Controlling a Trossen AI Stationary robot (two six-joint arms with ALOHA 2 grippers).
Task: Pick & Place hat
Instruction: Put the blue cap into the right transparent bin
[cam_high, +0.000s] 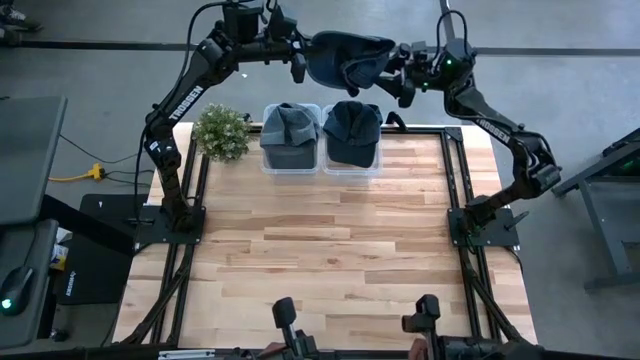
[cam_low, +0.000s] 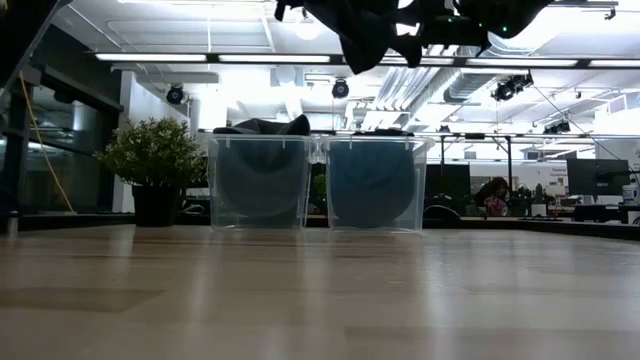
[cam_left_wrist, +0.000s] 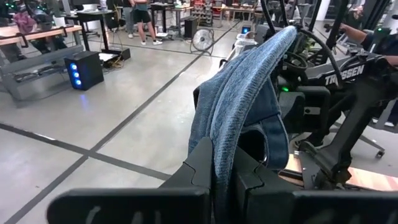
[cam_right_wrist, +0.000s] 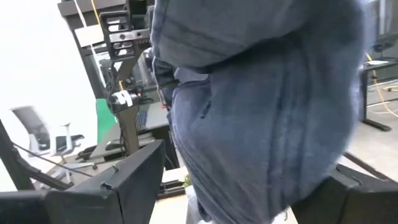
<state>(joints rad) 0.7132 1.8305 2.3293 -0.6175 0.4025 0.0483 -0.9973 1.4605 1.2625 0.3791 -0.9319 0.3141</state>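
At the top centre of the frame, your left tool (cam_high: 298, 62) pinches the denim hat (cam_high: 345, 58) high above the tabletop (cam_high: 330, 240) while your right tool (cam_high: 392, 75) stands spread around it; release early and the hat could drop outside the two bins (cam_high: 320, 140).

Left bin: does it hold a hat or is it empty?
Holds one. High view shows a grey cap filling the left bin; another hat hangs above between both grippers.

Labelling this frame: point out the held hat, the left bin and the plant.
hat (cam_high: 335, 55), high view, crown held between both arms
left bin (cam_high: 290, 166), high view, near rim
plant (cam_high: 222, 132), high view, leaves
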